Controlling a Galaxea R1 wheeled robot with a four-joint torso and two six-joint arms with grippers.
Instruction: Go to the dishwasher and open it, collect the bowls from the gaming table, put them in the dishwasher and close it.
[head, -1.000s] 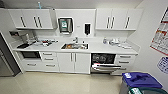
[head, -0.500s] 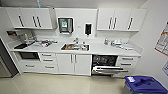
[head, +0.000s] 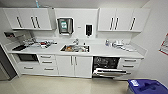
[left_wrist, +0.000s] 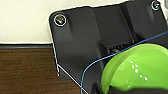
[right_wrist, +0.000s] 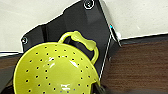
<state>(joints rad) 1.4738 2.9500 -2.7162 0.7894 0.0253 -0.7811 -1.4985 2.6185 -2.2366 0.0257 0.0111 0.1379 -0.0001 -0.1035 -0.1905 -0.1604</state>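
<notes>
Dishwasher (head: 109, 67) open, door down, right of sink (head: 74, 48). Each wrist carries a yellow-green bowl (left_wrist: 140, 68) (right_wrist: 53, 70), apparently gripped; finger positions unreadable.

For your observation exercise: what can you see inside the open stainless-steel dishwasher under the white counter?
Inside the open stainless-steel dishwasher, a dark cavity with faint rack outlines shows above the lowered door. Whether dishes sit inside cannot be made out.

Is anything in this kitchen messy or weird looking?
The dishwasher under the counter stands open, its door folded down over the floor. The left end of the counter is cluttered with things, and the sink looks full. Also, the yellow-green bowl in the right wrist view is full of little holes, like a strainer.
</notes>
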